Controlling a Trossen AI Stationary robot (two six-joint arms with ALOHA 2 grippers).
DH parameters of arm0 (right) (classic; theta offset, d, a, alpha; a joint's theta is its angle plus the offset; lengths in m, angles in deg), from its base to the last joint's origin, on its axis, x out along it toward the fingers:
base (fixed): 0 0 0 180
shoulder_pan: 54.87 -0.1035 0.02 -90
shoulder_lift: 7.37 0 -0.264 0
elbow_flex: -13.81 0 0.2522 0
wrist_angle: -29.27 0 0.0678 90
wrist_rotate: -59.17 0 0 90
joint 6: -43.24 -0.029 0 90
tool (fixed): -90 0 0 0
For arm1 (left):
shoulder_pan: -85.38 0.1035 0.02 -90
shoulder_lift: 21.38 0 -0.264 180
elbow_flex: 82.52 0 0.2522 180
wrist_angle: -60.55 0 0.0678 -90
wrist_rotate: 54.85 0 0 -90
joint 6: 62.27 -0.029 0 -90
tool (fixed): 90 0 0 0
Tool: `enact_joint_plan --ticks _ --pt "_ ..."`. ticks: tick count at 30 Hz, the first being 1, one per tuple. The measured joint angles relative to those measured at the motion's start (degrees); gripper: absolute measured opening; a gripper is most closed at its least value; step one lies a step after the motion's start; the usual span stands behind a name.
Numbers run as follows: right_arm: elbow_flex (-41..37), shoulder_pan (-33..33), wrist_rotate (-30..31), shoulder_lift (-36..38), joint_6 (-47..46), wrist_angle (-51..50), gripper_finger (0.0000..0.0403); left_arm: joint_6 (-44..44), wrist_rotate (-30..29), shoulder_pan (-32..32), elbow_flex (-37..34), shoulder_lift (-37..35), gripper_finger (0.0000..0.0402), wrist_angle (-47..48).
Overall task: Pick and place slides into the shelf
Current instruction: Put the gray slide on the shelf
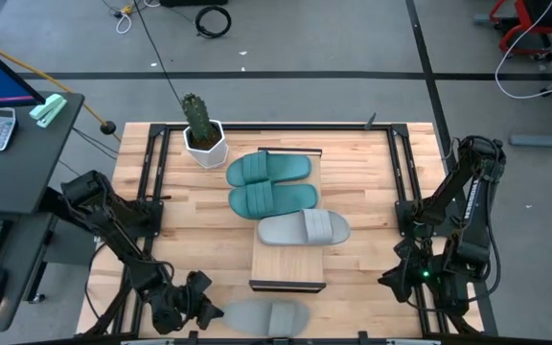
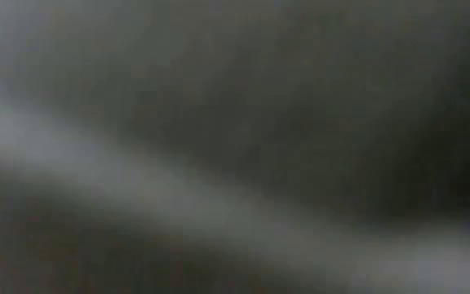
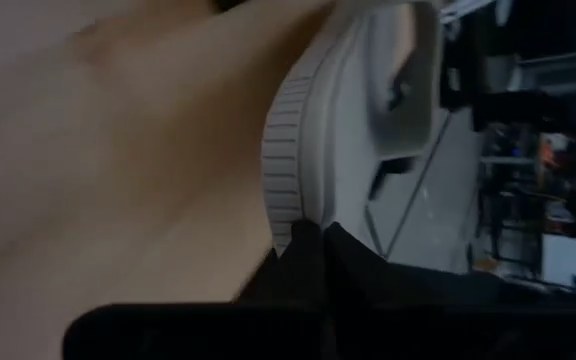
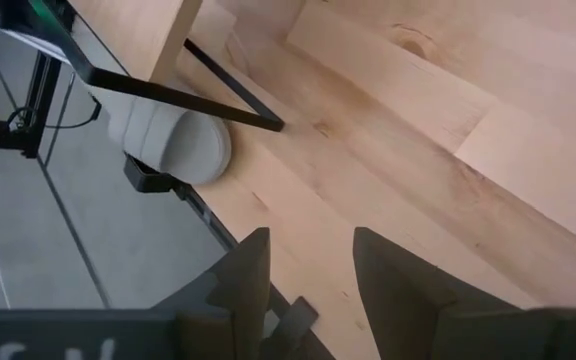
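The shelf (image 1: pixel 288 264) runs from the table's far side to its near side in the middle. Two teal slides (image 1: pixel 269 169) (image 1: pixel 273 200) and one grey slide (image 1: pixel 303 228) lie across it on their soles. A second grey slide (image 1: pixel 264 314) lies on the tabletop at the near edge. My left gripper (image 1: pixel 209 307) sits just left of that slide, fingers shut. My right gripper (image 1: pixel 393 280) hangs open over the table's right near part, away from the slides. The low view is filled by a grey blur. My left gripper (image 3: pixel 318 235) is shut, and its fingertips meet the ribbed sole rim (image 3: pixel 286 190) at the left end of the near grey slide. It comes in slanting down from the table's left. No part of the slide shows between the fingers. The slide is tilted, its left end raised off the table.
A potted cactus (image 1: pixel 202 134) stands at the far left of the table. Dark metal rails (image 1: pixel 151 168) (image 1: pixel 401 168) run along both sides. In the right wrist view, the shelf's near-end frame (image 4: pixel 183 95) shows with the grey slide (image 4: pixel 173 135) beyond it. Bare wood lies on both sides of the shelf.
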Motion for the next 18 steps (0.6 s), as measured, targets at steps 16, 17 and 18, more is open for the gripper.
enact_joint_plan --ticks 16,17,18 --pt "0.0 0.0 0.0 0.0 1.4 -1.0 0.0152 -19.8 -2.1 0.0 0.7 -15.0 0.0000 -4.9" --pt "0.0 0.0 0.0 0.0 1.4 -1.0 0.0152 -20.1 -2.7 0.0 0.7 -15.7 0.0000 -4.8" --pt "0.0 0.0 0.1 0.0 1.5 -1.0 0.0152 -20.3 -3.2 0.0 0.7 -16.1 0.0000 -4.6"
